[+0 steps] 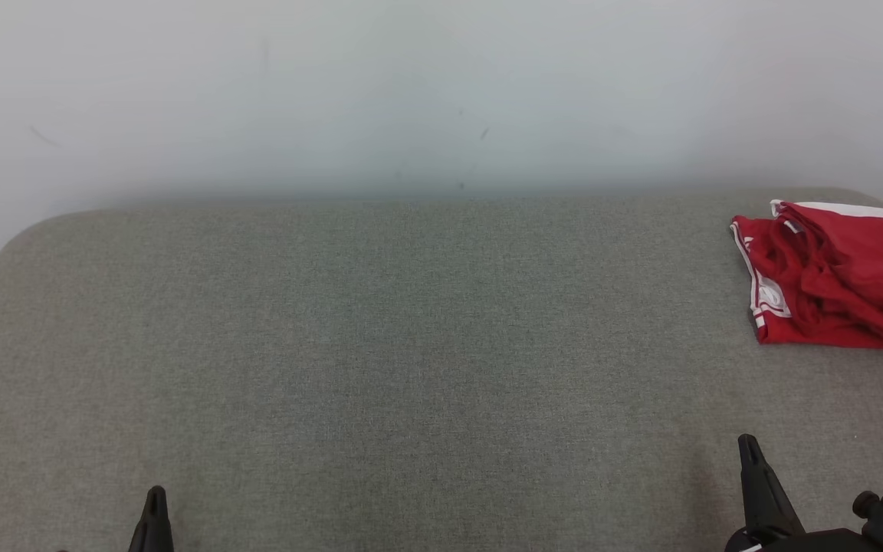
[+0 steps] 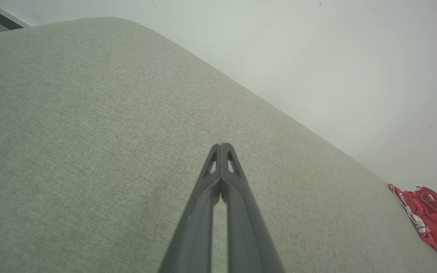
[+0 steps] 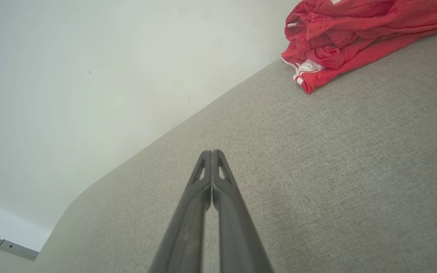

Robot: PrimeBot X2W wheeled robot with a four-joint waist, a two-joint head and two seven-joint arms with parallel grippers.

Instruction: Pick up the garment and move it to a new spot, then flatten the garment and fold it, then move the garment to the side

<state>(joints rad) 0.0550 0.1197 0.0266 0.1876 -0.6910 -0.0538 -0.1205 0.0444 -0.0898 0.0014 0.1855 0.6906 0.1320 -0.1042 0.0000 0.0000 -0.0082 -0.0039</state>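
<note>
- The right hand (image 1: 748, 443) sits at the near right of the grey fabric-covered table (image 1: 411, 345), its two dark fingers pressed together and holding nothing.
- The left hand (image 1: 155, 494) sits at the near left, also closed tight and empty.
- The red garment (image 1: 832, 284) with white trim lies bunched at the table's far right corner, near the pale wall (image 1: 411, 92).
- It lies ahead of the right hand, well apart from it.
- It is farther still from the left hand, across the table.
</note>
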